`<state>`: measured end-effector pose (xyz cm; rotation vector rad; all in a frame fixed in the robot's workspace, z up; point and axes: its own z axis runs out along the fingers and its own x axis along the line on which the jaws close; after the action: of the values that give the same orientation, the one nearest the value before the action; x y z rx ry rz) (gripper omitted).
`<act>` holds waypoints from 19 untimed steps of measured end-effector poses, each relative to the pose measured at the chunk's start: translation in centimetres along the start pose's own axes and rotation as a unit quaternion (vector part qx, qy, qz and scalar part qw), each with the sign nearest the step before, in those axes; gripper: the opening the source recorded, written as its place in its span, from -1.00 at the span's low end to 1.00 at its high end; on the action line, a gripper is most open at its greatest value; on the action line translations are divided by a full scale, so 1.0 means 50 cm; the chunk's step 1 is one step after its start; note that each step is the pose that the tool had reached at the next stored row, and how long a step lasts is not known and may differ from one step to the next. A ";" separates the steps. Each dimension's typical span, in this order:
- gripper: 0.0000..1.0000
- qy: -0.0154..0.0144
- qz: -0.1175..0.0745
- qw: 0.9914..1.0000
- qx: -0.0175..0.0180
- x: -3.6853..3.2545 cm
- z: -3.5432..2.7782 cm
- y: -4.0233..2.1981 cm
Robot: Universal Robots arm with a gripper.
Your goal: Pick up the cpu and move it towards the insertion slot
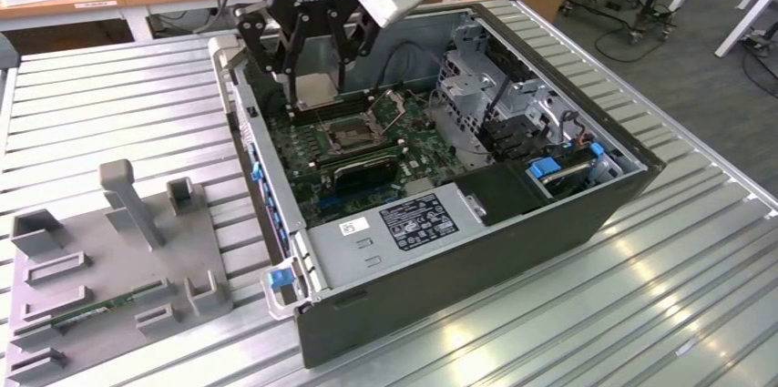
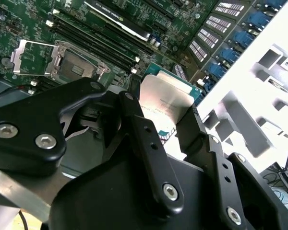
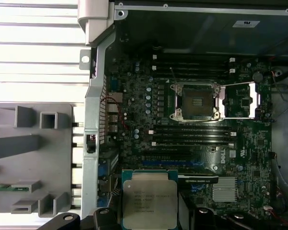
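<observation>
My gripper (image 1: pixel 315 101) hangs over the open computer case, shut on the cpu (image 1: pixel 315 85), a flat silvery-beige square chip. In the second wrist view the cpu (image 2: pixel 164 98) sits clamped between two black fingers (image 2: pixel 134 125), gripper (image 2: pixel 159 114). The first wrist view shows the cpu (image 3: pixel 149 196) face-up in the gripper (image 3: pixel 151 218). The insertion slot (image 1: pixel 345 139) is a silver-framed socket on the green motherboard, a short way from the chip toward the case's middle. Its dark centre (image 3: pixel 196 100) is exposed and its metal lid (image 3: pixel 240 99) is folded open beside it. The slot (image 2: pixel 71 66) lies apart from the held chip.
Case walls (image 1: pixel 250 123) ring the motherboard. Memory slots stand close to the socket. A grey tray (image 1: pixel 86 278) with a green memory stick (image 1: pixel 104 305) lies on the slatted metal table (image 1: pixel 632 305) at the exterior view's left.
</observation>
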<state>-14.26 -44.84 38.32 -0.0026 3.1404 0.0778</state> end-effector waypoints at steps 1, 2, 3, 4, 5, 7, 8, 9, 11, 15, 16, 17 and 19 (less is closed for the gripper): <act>0.09 0.000 0.000 1.000 0.000 -0.002 0.000 0.000; 0.09 0.000 0.000 1.000 0.000 -0.005 0.000 0.000; 0.09 0.000 0.000 1.000 0.000 -0.007 0.000 0.000; 0.09 0.000 0.000 1.000 0.000 -0.009 0.000 0.000; 0.09 0.000 0.000 1.000 0.000 -0.011 0.000 0.000; 0.09 0.000 0.000 1.000 0.000 -0.015 0.000 0.000; 0.09 0.000 0.000 1.000 0.000 -0.018 0.000 0.000; 0.09 0.000 0.000 1.000 0.000 -0.020 0.000 0.000; 0.09 0.000 0.000 1.000 0.000 -0.024 0.000 0.000; 0.09 0.000 0.000 1.000 0.000 -0.034 0.000 0.000; 0.09 0.000 0.000 1.000 0.000 -0.037 0.000 0.000; 0.09 0.000 0.000 1.000 0.000 -0.039 0.000 0.000; 0.09 0.000 0.000 1.000 0.000 -0.044 0.000 0.000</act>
<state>-12.06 -44.85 38.32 -0.0026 3.1404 0.0779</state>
